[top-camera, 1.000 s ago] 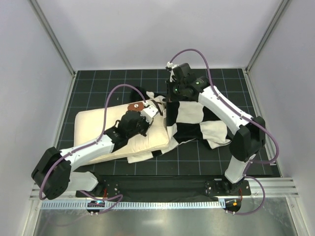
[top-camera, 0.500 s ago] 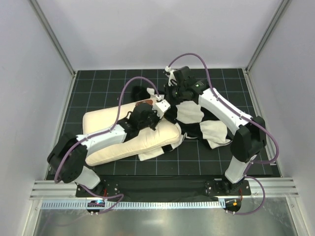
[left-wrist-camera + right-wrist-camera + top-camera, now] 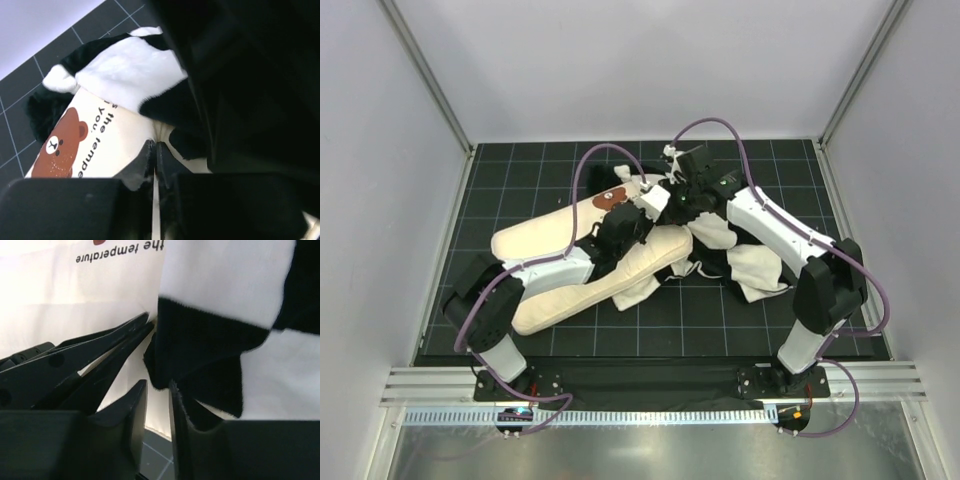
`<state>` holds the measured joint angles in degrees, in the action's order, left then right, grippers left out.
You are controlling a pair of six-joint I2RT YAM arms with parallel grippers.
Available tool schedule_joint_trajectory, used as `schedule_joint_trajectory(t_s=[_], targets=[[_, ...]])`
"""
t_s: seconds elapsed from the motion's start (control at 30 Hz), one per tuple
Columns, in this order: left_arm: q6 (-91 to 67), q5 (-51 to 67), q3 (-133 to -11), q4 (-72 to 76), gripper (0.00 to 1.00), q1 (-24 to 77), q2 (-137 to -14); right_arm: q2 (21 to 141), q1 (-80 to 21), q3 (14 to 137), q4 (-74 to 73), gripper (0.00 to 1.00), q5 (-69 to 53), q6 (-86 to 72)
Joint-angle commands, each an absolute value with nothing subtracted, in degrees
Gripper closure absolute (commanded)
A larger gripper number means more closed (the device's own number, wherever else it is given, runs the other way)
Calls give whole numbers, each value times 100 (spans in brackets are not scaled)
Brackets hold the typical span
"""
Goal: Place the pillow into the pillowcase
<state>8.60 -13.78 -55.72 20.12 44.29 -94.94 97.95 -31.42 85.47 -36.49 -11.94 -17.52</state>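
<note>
The cream pillow (image 3: 555, 240) lies slanted from the lower left to the middle of the mat, its brown bear mark (image 3: 612, 198) at the far end. My left gripper (image 3: 653, 200) is shut on that end's edge, and a thin cream fold shows between its fingers (image 3: 155, 148). The black-and-white checked pillowcase (image 3: 752, 266) lies bunched to the right, its near edge draped over the pillow's end (image 3: 131, 70). My right gripper (image 3: 157, 386) stands narrowly open right beside the left one. The pillowcase's black edge (image 3: 200, 340) hangs at its fingertips, with nothing between the jaws.
The black gridded mat (image 3: 520, 170) is bounded by grey walls on the left, back and right. The left arm (image 3: 545, 272) lies across the pillow. A metal rail (image 3: 640, 385) runs along the near edge by the arm bases.
The left arm has pushed the pillow's end up and to the right, against the pillowcase. The right gripper has come down, its jaws have parted, and the raised pillowcase has slumped.
</note>
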Motion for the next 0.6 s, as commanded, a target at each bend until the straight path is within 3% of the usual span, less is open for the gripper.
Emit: schedule_joint_trajectory(t_s=[0.0,0.07,0.37,0.5,0.57], targets=[[546,-2066,-5415,2812,91,4298,-9274,9212,-3261,8447,-3683,59,-1056,-1696],[405,-1995,-5239,2804,88,4307,-9133,8904,-3261,8141,-3481,46,-793,-1653],[35,-1697,-5256,1865,81,4307,-8755,7999,-3261,7069,-3419,44,165,-1600],[-412,-1178,-5317,1251,49,4350,-8420,7857,-3261,6522,-3191,48,448,-1626],[-588,-1160,-5379,994,43,4473,-8254,7936,-3252,6451,-3217,50,667,-1696]])
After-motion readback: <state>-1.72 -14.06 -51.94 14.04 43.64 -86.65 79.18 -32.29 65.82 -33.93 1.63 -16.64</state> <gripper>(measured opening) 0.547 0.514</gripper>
